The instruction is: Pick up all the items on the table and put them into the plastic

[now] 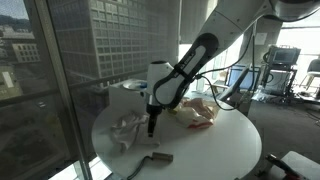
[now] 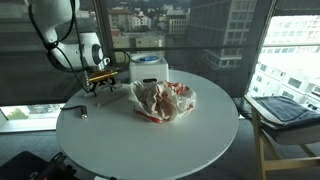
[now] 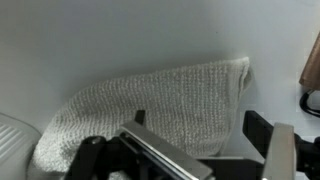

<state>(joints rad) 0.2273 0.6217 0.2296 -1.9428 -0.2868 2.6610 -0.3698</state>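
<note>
No text, label, brand or number can be read in any view. The reddish patches on the plastic bag [image 2: 165,100] are too blurred to read.

The round white table [image 1: 225,140] [image 2: 120,140] is shared by both exterior views: it is seen from close beside it with the windows [image 1: 60,60] at left, and from higher, facing them. A pale off-white cloth [image 3: 150,100] is viewed from close above in the wrist view.

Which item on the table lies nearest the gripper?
The pale knitted cloth, close by the gripper; the plastic bag and the dark object lie farther off.
</note>
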